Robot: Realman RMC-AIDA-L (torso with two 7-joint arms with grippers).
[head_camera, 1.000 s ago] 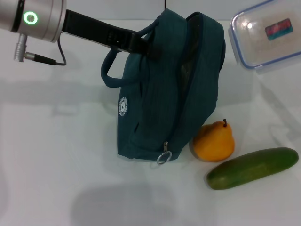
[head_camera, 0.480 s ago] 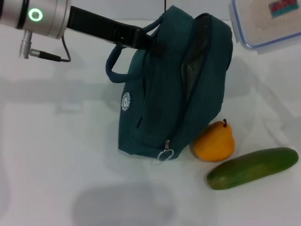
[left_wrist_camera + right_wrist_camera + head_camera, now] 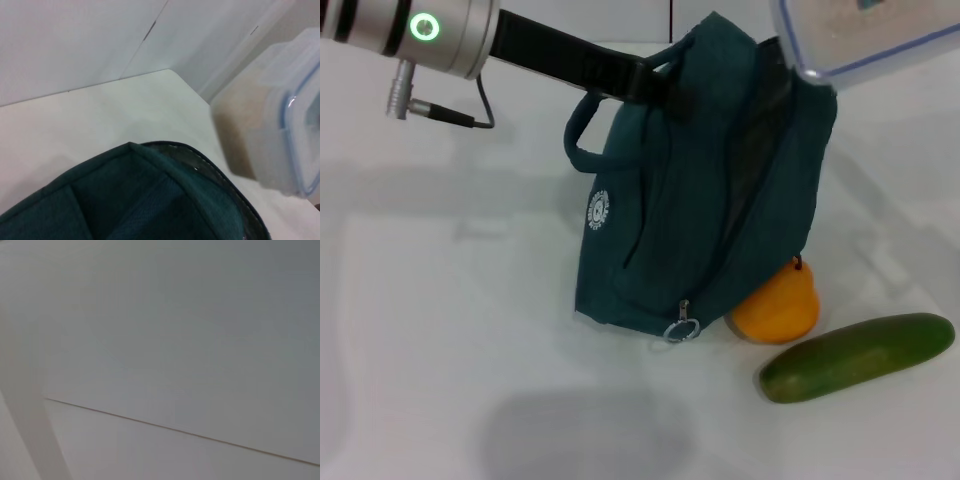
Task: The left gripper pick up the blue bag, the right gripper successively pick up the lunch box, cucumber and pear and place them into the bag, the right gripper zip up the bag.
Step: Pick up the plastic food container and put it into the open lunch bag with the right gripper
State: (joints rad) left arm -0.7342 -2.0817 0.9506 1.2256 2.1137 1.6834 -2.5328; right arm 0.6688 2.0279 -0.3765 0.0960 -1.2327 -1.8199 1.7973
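Head view shows the left end effector [image 3: 655, 85] clamped on the soft blue bag [image 3: 710, 230] handle; the fabric sags. At one o'clock hangs the rigid, slick lunch box [image 3: 860, 30]; the right end effector is unseen, but almost certainly gripping the box.

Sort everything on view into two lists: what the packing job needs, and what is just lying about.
Needed for the job:
- blue bag, held up by one handle
- left end effector, at that handle
- lunch box, in the air above the bag's open top
- pear, against the bag
- cucumber, beside the pear

Just lying about:
- nothing besides the white table
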